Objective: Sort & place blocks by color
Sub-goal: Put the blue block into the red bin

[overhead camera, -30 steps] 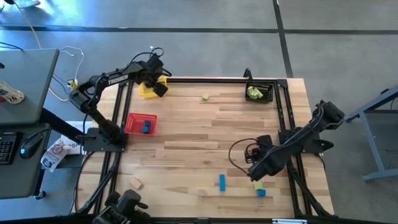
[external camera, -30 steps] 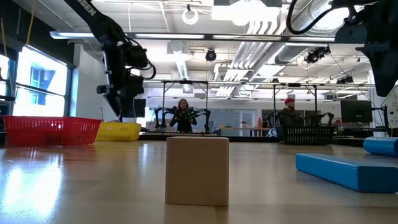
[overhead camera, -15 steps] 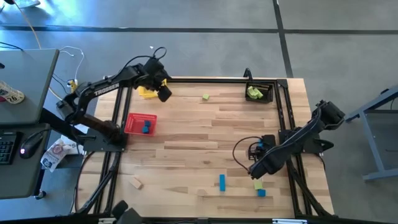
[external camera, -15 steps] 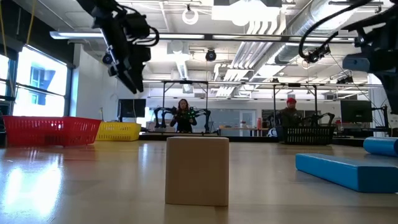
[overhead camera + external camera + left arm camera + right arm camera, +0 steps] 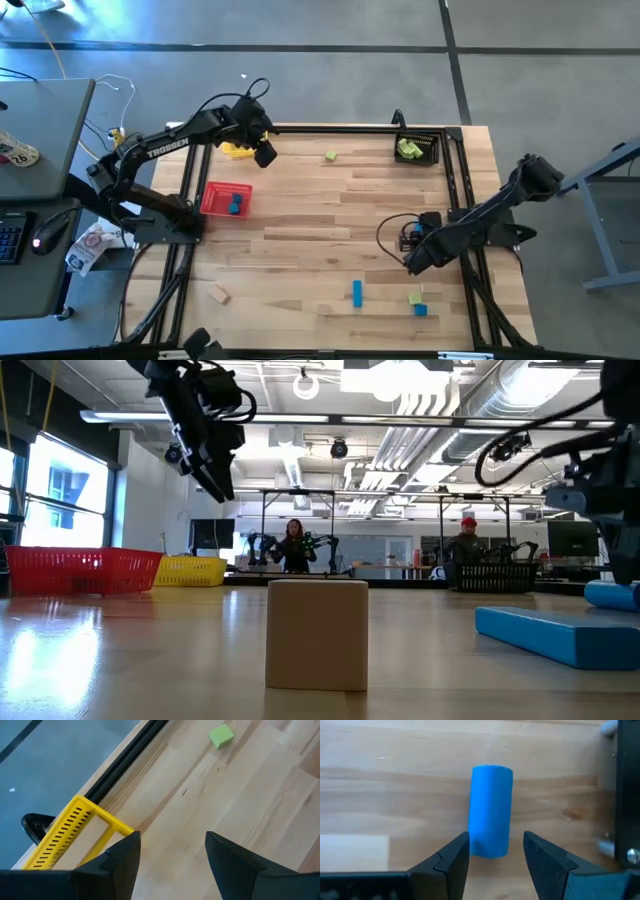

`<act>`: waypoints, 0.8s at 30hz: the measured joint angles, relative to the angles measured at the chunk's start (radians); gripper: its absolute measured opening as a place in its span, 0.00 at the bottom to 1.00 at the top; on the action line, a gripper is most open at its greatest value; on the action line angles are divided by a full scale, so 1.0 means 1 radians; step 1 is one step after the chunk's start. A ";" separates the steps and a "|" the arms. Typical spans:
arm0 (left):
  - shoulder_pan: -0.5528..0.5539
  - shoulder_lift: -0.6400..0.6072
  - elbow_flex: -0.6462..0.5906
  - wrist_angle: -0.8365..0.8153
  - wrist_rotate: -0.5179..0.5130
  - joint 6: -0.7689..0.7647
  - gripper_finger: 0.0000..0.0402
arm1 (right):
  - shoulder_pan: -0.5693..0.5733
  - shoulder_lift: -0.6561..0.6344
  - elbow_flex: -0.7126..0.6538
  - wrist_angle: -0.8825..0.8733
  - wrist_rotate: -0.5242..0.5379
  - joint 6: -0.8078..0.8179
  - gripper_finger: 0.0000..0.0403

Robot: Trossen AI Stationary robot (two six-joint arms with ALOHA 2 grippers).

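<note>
My right gripper [image 5: 495, 851] [image 5: 411, 263] hangs open near the table's right edge, pointing steeply down. Its fingers stand on either side of the near end of a short round blue block [image 5: 491, 807] lying on the wood. My left gripper [image 5: 172, 862] [image 5: 263, 151] is open and empty, high over the right edge of the yellow basket [image 5: 234, 149]. On the table lie a green block [image 5: 330, 156], a tan block [image 5: 219, 294], a blue bar [image 5: 357, 292], and a green [image 5: 415, 297] and a blue block [image 5: 420, 310]. Two blue blocks lie in the red basket [image 5: 214, 190].
A black basket [image 5: 432, 140] with green blocks stands at the far right corner. A black frame rail [image 5: 455, 200] runs along the table's right side, close to my right gripper. Bare wood fills the table's middle. People sit in the room beyond the far edge.
My left gripper has risen from the yellow basket and tipped, swinging a little toward the table's right. My right gripper has come down and moved toward the far edge, away from the green and blue blocks at the near right.
</note>
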State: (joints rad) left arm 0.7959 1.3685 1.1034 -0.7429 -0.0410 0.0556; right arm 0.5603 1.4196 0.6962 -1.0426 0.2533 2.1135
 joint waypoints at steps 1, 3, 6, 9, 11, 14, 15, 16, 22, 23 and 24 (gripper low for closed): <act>0.000 0.000 0.000 0.000 0.000 0.000 0.51 | -0.008 -0.001 -0.014 0.015 -0.001 -0.007 0.43; 0.000 0.000 0.000 0.000 0.000 0.000 0.51 | -0.022 -0.001 -0.038 0.041 -0.001 -0.025 0.43; 0.000 0.000 0.000 0.000 0.000 0.000 0.51 | -0.046 -0.001 -0.064 0.077 -0.002 -0.059 0.43; 0.000 0.000 0.000 0.000 0.000 0.000 0.51 | -0.070 -0.001 -0.095 0.127 -0.006 -0.111 0.43; 0.000 0.000 0.000 0.000 0.000 0.000 0.51 | -0.087 -0.004 -0.115 0.167 -0.016 -0.140 0.43; 0.000 0.000 0.000 0.000 0.000 0.000 0.51 | -0.105 -0.006 -0.131 0.193 -0.018 -0.159 0.41; 0.000 0.000 0.000 0.000 0.000 0.000 0.51 | -0.109 -0.005 -0.131 0.194 -0.018 -0.159 0.39; 0.000 0.000 0.000 0.000 0.000 0.000 0.51 | -0.111 -0.005 -0.129 0.192 -0.018 -0.159 0.36; 0.000 0.000 0.000 0.000 0.001 0.000 0.51 | -0.116 0.001 -0.097 0.174 -0.011 -0.209 0.26; 0.000 0.000 0.000 0.000 0.003 -0.002 0.51 | -0.115 0.002 -0.090 0.176 0.008 -0.215 0.26; 0.000 0.000 0.000 0.000 0.007 -0.003 0.51 | -0.116 0.002 -0.078 0.183 0.035 -0.230 0.26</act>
State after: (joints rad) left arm 0.7956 1.3685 1.1034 -0.7433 -0.0340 0.0524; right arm 0.4440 1.4220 0.6183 -0.8594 0.2882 1.8837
